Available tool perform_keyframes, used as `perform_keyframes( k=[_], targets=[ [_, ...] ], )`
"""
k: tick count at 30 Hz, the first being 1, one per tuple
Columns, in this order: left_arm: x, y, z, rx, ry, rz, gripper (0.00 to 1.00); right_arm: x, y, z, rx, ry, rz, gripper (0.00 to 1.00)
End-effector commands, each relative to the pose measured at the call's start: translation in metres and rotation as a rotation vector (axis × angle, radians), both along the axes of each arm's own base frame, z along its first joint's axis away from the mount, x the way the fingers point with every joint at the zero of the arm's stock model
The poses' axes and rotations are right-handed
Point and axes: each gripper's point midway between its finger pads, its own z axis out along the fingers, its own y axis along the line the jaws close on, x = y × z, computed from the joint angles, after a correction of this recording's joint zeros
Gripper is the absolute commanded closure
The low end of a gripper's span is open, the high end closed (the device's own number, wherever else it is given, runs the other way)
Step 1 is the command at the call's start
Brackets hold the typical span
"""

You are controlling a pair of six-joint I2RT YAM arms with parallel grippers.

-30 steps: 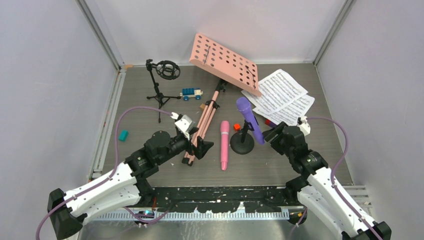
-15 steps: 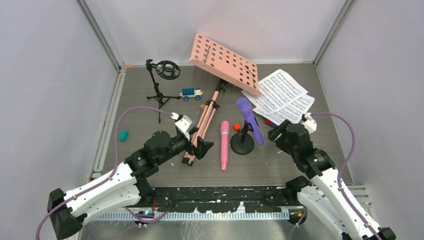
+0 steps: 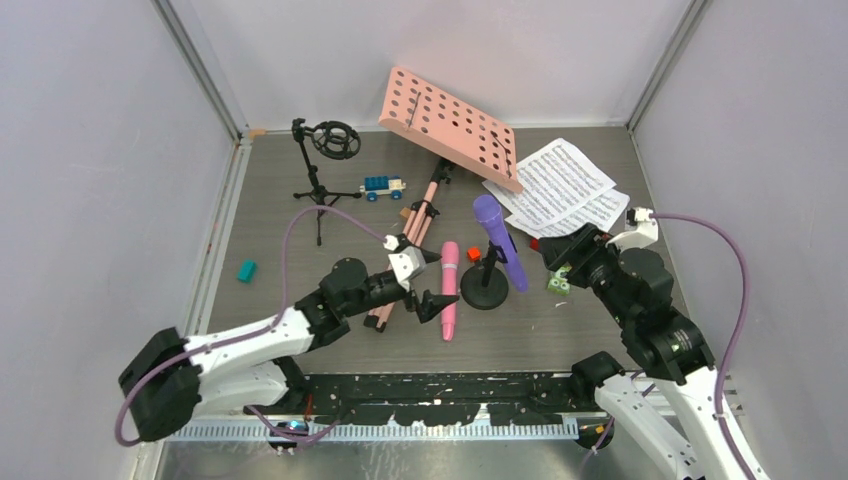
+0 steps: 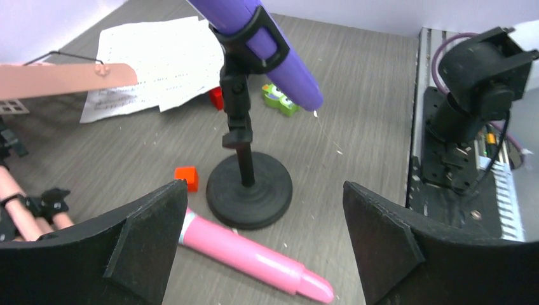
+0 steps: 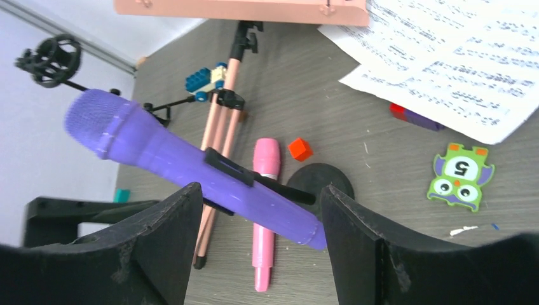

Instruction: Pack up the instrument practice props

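The pink microphone (image 3: 449, 290) lies flat on the table, and my left gripper (image 3: 437, 281) hovers open over its left side. In the left wrist view the pink microphone (image 4: 251, 254) lies between my open fingers (image 4: 149, 235). The purple microphone (image 3: 499, 240) sits clipped in a black mic mount (image 3: 484, 291) with a round base. My right gripper (image 3: 556, 258) stands open just right of it, touching nothing; the purple microphone (image 5: 191, 168) shows beyond the fingertips. The pink music rack (image 3: 450, 125) leans at the back, its tripod legs (image 3: 405, 250) folded. White sheet-music pages (image 3: 562, 190) lie at the back right. A second black mic mount (image 3: 325, 150) stands at the back left.
A blue toy car (image 3: 383, 187) sits near the rack's pole. A teal block (image 3: 246, 270) lies at the left, an orange cube (image 3: 473, 254) by the mount base, a green numbered block (image 3: 558, 284) under my right gripper. Walls close in the table on three sides.
My left gripper swung right, off the tripod legs and over the pink microphone. My right arm rose and its jaws widened, uncovering the green block.
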Motion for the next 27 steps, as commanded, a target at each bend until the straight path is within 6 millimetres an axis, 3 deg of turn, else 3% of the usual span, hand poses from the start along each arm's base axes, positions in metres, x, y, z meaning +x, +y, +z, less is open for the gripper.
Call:
perform_keyframes(
  k=[1, 5, 7, 12, 19, 27],
  targets=[
    [0.022, -0.027, 0.058, -0.216, -0.180, 0.009, 0.08, -0.007, 0.010, 0.037, 0.030, -0.095, 0.074, 0.28],
    [0.044, -0.047, 0.056, -0.334, -0.144, 0.060, 0.08, -0.012, 0.012, 0.041, 0.045, -0.101, 0.092, 0.27],
    [0.042, -0.056, 0.060, -0.419, -0.179, 0.023, 0.10, -0.015, 0.011, 0.044, 0.041, -0.107, 0.096, 0.27],
    [0.036, -0.097, 0.044, -0.389, -0.176, -0.116, 0.14, -0.021, 0.007, 0.050, 0.021, -0.112, 0.102, 0.27],
    [0.056, -0.099, 0.033, -0.352, -0.227, -0.012, 0.16, -0.027, 0.004, 0.052, 0.008, -0.115, 0.103, 0.27],
    [0.063, -0.111, 0.002, -0.279, -0.242, -0.026, 0.32, -0.031, 0.003, 0.053, 0.004, -0.109, 0.110, 0.27]
  ],
)
